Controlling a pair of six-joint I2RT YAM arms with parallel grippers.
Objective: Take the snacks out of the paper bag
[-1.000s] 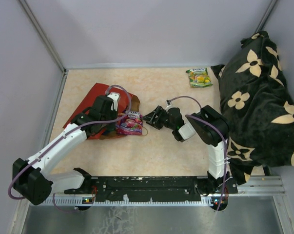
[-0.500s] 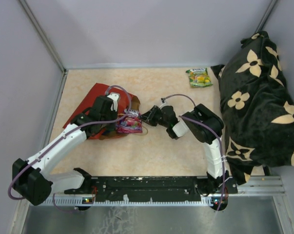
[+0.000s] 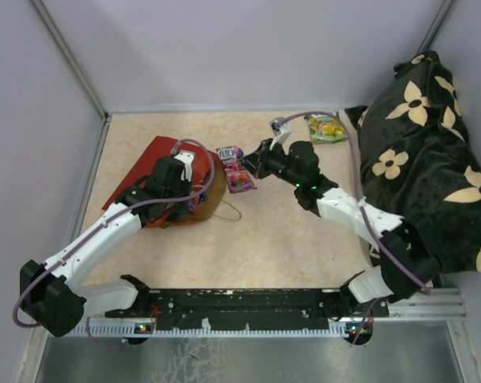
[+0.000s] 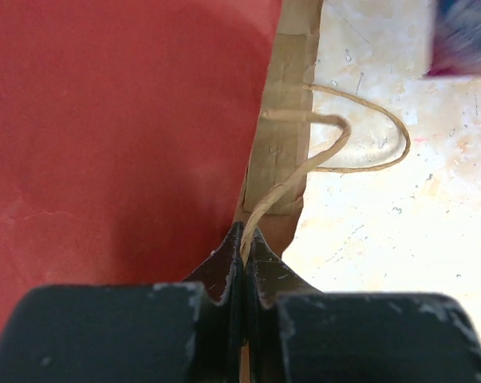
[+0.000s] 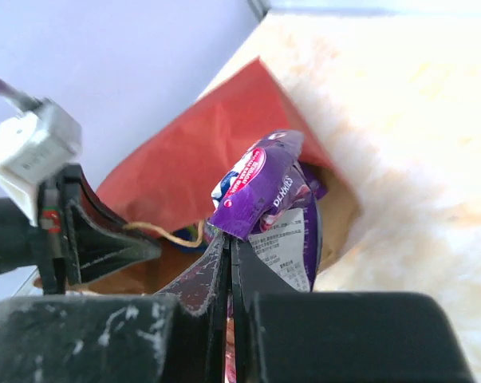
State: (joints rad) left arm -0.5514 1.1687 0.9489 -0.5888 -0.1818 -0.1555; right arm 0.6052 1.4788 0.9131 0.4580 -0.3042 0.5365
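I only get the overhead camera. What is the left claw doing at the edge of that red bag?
Observer: Its wrist camera shows the left claw shut on one thin brown loop handle of the paper bag.
Operator: And the purple thing at the other claw?
Observer: The right wrist camera shows the right claw shut on one edge of the purple packet. The packet's back has a pale panel of small print.
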